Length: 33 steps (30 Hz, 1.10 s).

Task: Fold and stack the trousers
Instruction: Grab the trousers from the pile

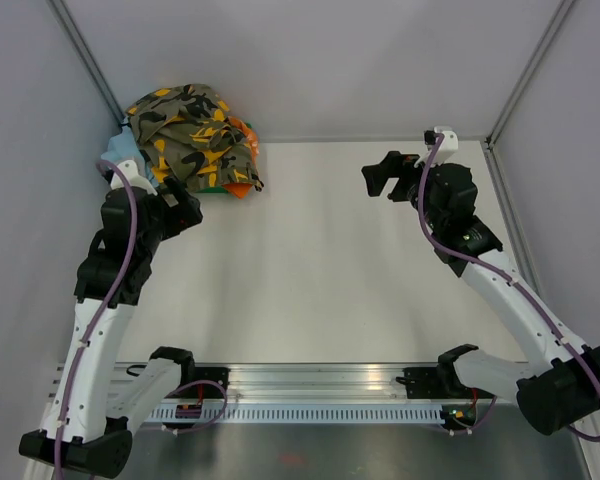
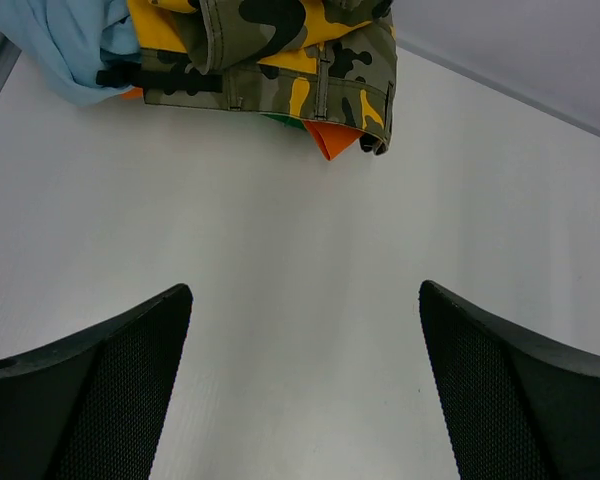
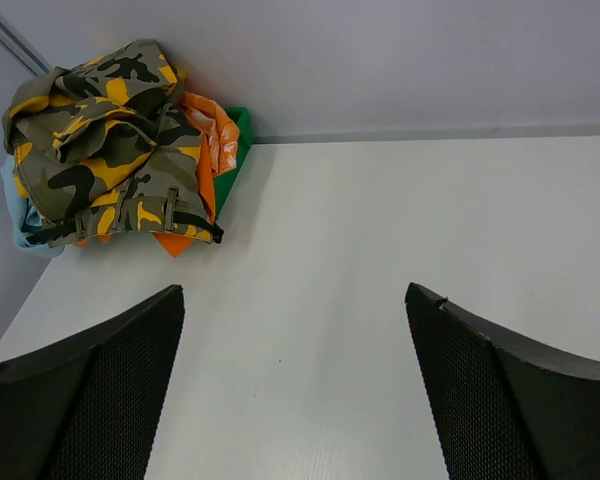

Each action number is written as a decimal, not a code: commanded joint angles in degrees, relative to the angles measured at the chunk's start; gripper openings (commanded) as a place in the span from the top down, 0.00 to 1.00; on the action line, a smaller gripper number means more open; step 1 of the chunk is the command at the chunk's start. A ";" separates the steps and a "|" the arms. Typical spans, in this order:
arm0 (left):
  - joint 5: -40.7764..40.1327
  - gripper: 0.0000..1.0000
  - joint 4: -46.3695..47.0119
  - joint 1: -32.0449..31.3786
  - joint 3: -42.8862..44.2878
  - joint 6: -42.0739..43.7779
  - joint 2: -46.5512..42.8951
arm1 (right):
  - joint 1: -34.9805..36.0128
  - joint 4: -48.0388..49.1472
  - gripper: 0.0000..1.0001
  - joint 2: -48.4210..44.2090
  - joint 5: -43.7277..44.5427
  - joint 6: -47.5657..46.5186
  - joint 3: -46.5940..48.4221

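Observation:
The camouflage trousers point(image 1: 190, 135) lie crumpled on top of a heap of clothes in the far left corner of the table. They also show in the left wrist view point(image 2: 280, 45) and the right wrist view point(image 3: 105, 140). My left gripper point(image 1: 187, 207) is open and empty, just in front of the heap, a short way from its near edge. In its own view the gripper point(image 2: 305, 290) holds nothing. My right gripper point(image 1: 378, 178) is open and empty at the far right, pointing left toward the heap across bare table point(image 3: 292, 290).
Under the trousers lie an orange garment point(image 1: 242, 190), a green one point(image 3: 235, 140) and a light blue one point(image 2: 65, 45). Grey walls close the table at the back and both sides. The arm bases stand on a metal rail point(image 1: 310, 385) at the near edge.

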 commanded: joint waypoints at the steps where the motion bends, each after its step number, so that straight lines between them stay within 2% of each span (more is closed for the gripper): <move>1: -1.09 0.00 1.72 -0.17 -0.51 1.95 0.01 | 0.04 3.19 0.02 0.70 -1.50 1.50 1.67; 7: -0.12 0.00 4.01 -0.17 -2.44 0.72 -0.61 | -0.05 2.40 0.02 1.23 -3.61 2.12 2.11; 10: -3.26 0.00 4.81 -0.08 -2.19 -2.61 2.11 | -0.05 1.70 0.02 0.97 -3.26 2.29 1.84; 12: -3.81 0.00 4.54 0.70 -0.17 -3.24 7.46 | -0.05 1.09 0.02 0.88 -2.90 2.47 1.41; 16: 0.58 0.00 5.15 6.32 9.83 -3.07 18.45 | -0.05 -0.14 0.02 0.97 -2.02 2.91 0.79; 20: 3.73 0.00 9.54 13.27 15.48 -1.75 26.10 | -0.05 -2.43 0.02 1.14 0.17 2.65 0.44; 22: 6.47 0.00 14.81 14.33 16.53 0.43 29.00 | -0.05 -2.52 0.02 0.97 1.57 2.29 -0.17; 26: 4.89 0.00 17.99 15.73 20.31 1.94 35.42 | 0.04 -2.43 0.02 0.97 3.77 1.33 -0.27; 30: 10.94 0.00 22.81 17.76 22.87 2.21 40.35 | -0.05 -1.99 0.02 1.32 4.57 0.27 -0.09; 33: 11.57 0.00 28.17 17.85 23.04 2.03 42.72 | -0.05 -1.90 0.02 2.02 4.66 -0.25 0.09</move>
